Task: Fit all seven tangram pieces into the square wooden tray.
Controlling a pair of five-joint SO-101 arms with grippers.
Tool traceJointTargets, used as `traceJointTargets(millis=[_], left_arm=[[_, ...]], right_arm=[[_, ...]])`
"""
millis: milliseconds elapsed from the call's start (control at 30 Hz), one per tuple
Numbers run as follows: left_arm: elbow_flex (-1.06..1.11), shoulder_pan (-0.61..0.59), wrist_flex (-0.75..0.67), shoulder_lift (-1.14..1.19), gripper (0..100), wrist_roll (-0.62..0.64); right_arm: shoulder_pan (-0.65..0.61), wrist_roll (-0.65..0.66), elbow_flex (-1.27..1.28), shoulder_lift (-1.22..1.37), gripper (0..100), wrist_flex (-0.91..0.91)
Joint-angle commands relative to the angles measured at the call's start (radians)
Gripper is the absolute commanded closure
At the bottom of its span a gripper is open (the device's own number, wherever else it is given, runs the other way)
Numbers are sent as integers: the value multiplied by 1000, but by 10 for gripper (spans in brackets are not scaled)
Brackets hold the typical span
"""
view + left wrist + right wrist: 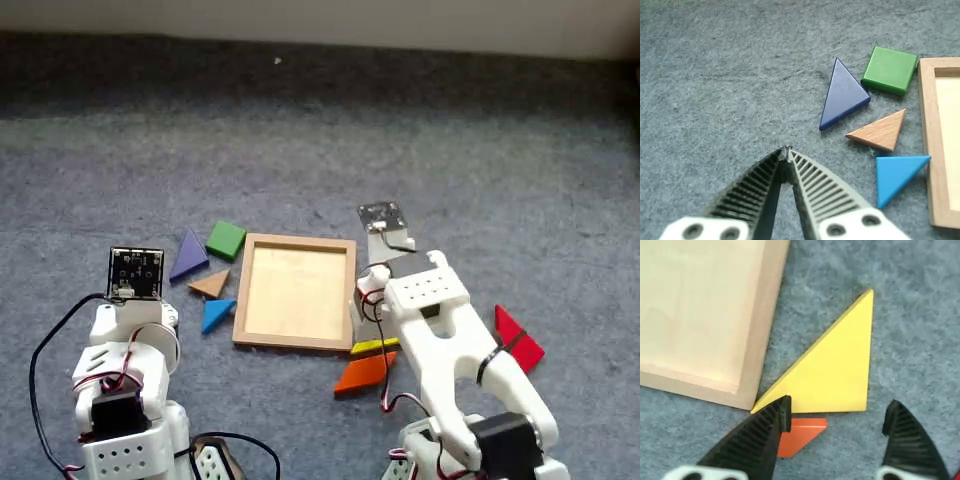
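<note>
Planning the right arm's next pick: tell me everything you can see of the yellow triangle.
The yellow triangle is a flat right-angled piece, smooth and plain, likely painted wood. It lies flat on the grey carpet just outside the tray, one sharp tip at a tray corner, long edge facing the tray. The orange piece sits against one short edge. The open right gripper hangs over that edge; contact cannot be told.

Open carpet (300, 140) lies beyond the tray (243, 290), whose rim crowds the yellow triangle (835, 375).
</note>
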Motion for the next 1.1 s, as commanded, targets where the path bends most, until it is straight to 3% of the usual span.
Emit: traceJointTargets(millis=[0,167,400,1067], left_arm=[[-5,-12,-15,-2,992,2],[-5,-12,-14,-2,992,2],[-5,-12,-14,-2,992,2],[-5,-12,-14,-2,992,2]], right_arm=[[-12,-17,-33,76,629,-39],[-15,-8,-102,220,647,-45],[-19,-8,-186,331,756,-38],[-68,-15,-234,341,755,1]])
